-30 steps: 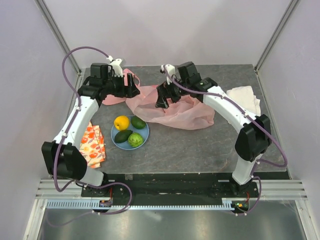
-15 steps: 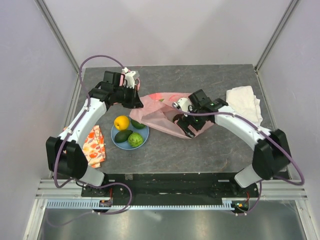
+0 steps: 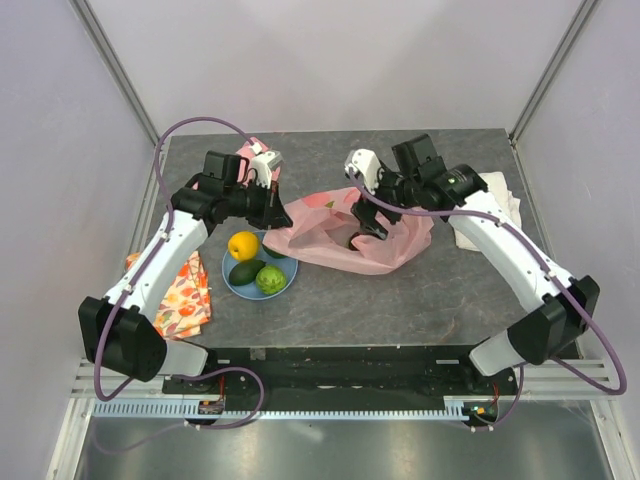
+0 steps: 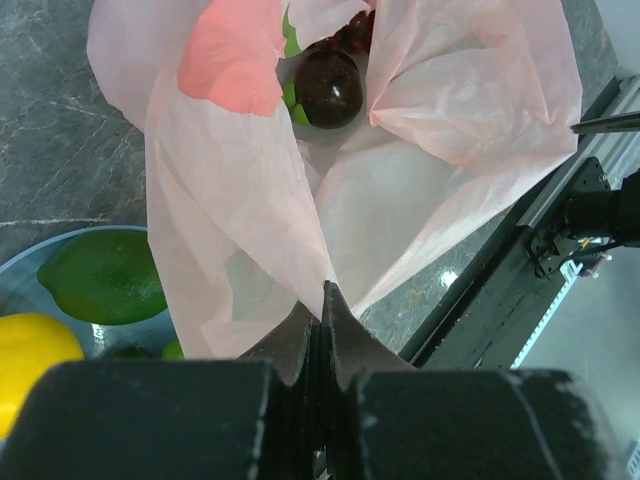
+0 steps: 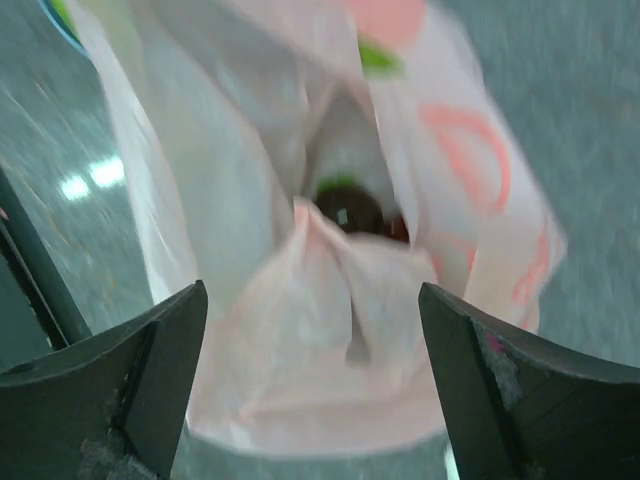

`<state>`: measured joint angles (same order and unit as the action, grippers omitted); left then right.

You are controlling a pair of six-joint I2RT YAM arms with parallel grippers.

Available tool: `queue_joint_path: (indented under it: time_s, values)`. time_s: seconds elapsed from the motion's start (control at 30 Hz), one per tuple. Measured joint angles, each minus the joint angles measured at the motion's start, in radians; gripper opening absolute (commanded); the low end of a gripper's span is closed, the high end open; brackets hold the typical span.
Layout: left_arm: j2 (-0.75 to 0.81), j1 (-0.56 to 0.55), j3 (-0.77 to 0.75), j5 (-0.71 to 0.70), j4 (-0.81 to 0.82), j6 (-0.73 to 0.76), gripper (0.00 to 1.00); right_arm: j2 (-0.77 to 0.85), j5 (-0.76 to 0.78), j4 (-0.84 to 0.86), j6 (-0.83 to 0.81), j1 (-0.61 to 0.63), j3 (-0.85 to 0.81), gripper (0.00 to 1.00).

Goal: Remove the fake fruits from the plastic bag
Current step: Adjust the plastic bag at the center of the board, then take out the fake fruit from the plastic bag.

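Observation:
The pink plastic bag (image 3: 335,245) lies mid-table with its mouth held up. My left gripper (image 3: 279,211) is shut on the bag's edge (image 4: 250,250), the film pinched between its fingertips (image 4: 325,292). Inside the bag lie a dark purple fruit (image 4: 330,88) and part of a red grape bunch (image 4: 356,28). My right gripper (image 3: 362,226) hangs open over the bag's mouth (image 5: 300,330), jaws wide and empty, the dark purple fruit (image 5: 350,210) below. The blue plate (image 3: 288,266) holds a yellow lemon (image 3: 243,245), a dark green avocado (image 3: 245,272) and a round green fruit (image 3: 270,279).
An orange patterned cloth (image 3: 185,290) lies left of the plate. A white cloth (image 3: 490,200) sits at the back right under the right arm. The metal rail (image 4: 560,230) runs along the table's near edge.
My left gripper has closed on the bag's edge. The right arm swung down to the bag's front, then rose over its mouth. The bag bunched and shifted.

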<state>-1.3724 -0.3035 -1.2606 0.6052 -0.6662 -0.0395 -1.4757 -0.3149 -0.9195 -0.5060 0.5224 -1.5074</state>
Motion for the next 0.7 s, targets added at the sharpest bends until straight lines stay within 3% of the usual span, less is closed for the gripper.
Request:
queue_joint_path:
  time_s: [0.13,0.3,0.43,0.53,0.7]
  values:
    - [0.0,-0.002,0.0,-0.001,0.0,0.002,0.02,-0.111,-0.15,0.087,0.011,0.004,-0.092,0.77]
    - [0.0,-0.002,0.0,-0.002,0.0,0.003,0.02,-0.346,-0.203,0.13,0.011,0.004,-0.11,0.72]
    - [0.0,-0.002,0.001,-0.002,0.002,0.003,0.02,-0.453,-0.19,0.141,0.012,0.004,-0.077,0.75]
    - [0.0,-0.002,0.001,-0.002,0.002,0.003,0.02,-0.459,-0.145,0.151,0.016,0.004,-0.05,0.84]
    - [0.0,-0.002,0.001,-0.002,0.003,0.003,0.02,-0.45,-0.054,0.216,0.023,0.004,0.0,0.87]
